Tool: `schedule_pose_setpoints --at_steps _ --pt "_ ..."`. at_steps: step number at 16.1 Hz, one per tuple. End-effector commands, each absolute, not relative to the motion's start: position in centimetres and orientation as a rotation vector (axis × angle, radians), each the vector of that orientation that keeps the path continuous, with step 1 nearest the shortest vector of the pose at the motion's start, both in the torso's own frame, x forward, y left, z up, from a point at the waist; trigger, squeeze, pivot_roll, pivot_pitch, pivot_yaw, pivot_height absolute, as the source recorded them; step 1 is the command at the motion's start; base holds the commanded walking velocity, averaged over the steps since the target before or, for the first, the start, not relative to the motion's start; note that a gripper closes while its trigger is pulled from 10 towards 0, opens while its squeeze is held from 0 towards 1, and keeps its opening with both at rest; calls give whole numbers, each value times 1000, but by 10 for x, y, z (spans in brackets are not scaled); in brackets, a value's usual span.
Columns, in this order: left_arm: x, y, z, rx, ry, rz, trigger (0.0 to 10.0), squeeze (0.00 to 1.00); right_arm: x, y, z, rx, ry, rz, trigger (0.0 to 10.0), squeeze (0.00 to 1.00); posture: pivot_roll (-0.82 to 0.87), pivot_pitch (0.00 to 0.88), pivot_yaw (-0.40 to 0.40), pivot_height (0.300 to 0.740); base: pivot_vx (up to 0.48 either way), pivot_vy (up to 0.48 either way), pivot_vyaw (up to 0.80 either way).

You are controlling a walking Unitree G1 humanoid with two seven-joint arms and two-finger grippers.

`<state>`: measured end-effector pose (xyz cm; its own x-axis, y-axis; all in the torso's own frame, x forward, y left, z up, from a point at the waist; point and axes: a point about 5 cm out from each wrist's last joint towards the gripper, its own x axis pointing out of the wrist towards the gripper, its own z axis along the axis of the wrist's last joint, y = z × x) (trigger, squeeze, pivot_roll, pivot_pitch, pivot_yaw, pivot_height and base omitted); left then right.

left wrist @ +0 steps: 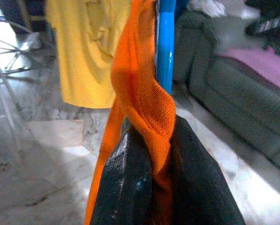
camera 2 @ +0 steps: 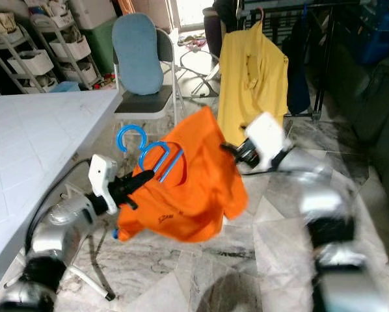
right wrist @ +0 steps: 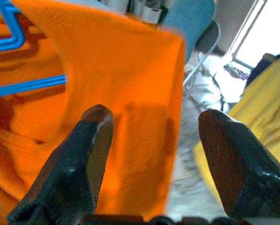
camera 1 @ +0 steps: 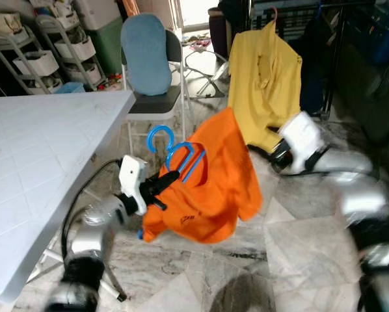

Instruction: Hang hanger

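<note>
marble floor point(camera 1: 292, 240), cluttered room; white bench point(camera 1: 45, 162) at left of frame, folding chair point(camera 1: 152, 65) behind it at upper centre-left. left gripper point(camera 1: 168, 179), lower left of centre: jaws clenched on orange shirt point(camera 1: 220, 175) cloth together with blue hanger point(camera 1: 181, 153); hanger hooks rise at upper left of the shirt, long axis tilted up toward frame right. yellow shirt point(camera 1: 263, 84) hangs from clothes rack point(camera 2: 292, 6), upper centre-right, well apart from the held hanger; rack lies up and right of the left jaws. right gripper point(right wrist: 151, 150), right of centre, jaws released, just beside the orange shirt's far edge, nearer the rack. rack rail mostly cut off at top; right arm blurred.
</note>
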<state>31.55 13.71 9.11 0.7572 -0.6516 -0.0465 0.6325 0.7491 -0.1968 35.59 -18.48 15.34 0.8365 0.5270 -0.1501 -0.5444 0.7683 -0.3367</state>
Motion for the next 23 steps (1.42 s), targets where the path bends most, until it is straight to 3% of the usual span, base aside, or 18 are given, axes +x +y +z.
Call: schedule_pose_setpoints --at_steps 1,4,7,8,10,11,13,16,17,18,22,23 --pt "317 143 99 -180 77 -659 0 0 357 -182 157 -339 15 530 10000 1000 -122 0 146 740 0 0 0" --pt "306 120 84 -249 125 -581 0 0 350 -160 122 -208 22 362 10000 1000 -126 0 143 740 0 0 0" --pt "304 110 86 -280 134 -557 0 0 352 -148 121 -115 22 312 10000 1000 -121 0 139 740 0 0 0" --pt "301 105 89 -284 147 -550 0 0 351 -138 120 -78 32 300 10000 0 -121 0 138 740 0 0 0" --pt "299 100 89 -278 162 -548 0 0 348 -125 118 -90 45 307 10000 0 -120 0 136 740 0 0 0" --pt "299 99 90 -274 165 -548 0 0 347 -121 117 -110 39 325 10000 1000 -121 0 136 740 0 0 0" --pt "301 96 92 -222 155 -569 0 0 342 -110 117 -188 15 430 10000 1000 -131 0 142 740 0 0 0" --pt "300 93 100 -187 142 -600 0 0 341 -114 118 -250 45 487 10000 1000 -137 0 144 740 0 0 0" --pt "298 91 102 -173 140 -623 0 0 344 -120 118 -272 51 456 10000 761 -136 0 145 740 0 0 0" --pt "296 90 105 -171 132 -643 0 0 346 -124 118 -295 53 445 10000 749 -135 0 144 740 0 0 0" --pt "288 88 115 -143 90 -708 0 0 352 -136 120 -331 72 410 10000 494 -128 0 140 740 0 0 0" --pt "286 87 115 -145 93 -725 0 0 353 -137 121 -325 72 404 10000 486 -125 0 139 740 0 0 0"
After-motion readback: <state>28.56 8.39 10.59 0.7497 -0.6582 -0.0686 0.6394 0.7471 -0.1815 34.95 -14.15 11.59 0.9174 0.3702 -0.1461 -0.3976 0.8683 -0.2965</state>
